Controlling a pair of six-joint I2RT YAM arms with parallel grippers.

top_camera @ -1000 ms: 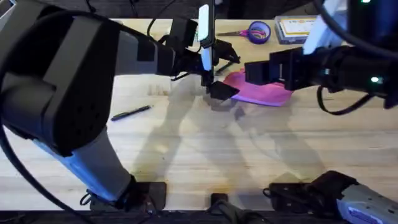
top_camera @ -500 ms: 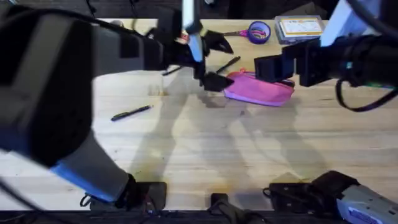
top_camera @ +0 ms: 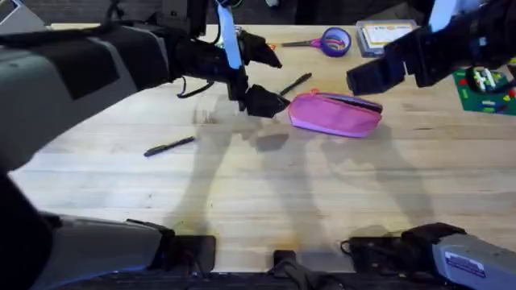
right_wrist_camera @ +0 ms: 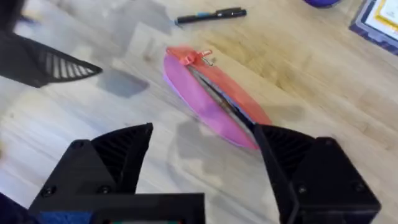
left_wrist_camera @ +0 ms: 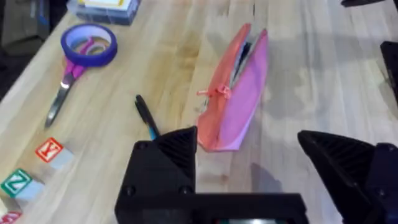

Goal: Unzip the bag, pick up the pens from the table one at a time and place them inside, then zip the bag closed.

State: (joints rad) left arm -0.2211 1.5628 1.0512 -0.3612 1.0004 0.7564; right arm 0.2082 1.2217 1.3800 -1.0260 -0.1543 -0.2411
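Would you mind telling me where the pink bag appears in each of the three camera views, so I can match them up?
Overhead: the bag lies right of centre, near the table's far side.
Left wrist: the bag sits at centre, running lengthwise away from the camera.
Right wrist: the bag lies diagonally at centre.
Shared landmark: the black pen beside the bag's zipper-pull end.

Little can be read here; in the left wrist view a small wooden letter block (left_wrist_camera: 50, 151) lying on the surface carries a red letter, seemingly a Y; beside it, a second block (left_wrist_camera: 16, 183) carries a green Z; the clear box with the yellow label (top_camera: 389, 36) near the far edge of the surface bears dark print, but its words are too small to make out.
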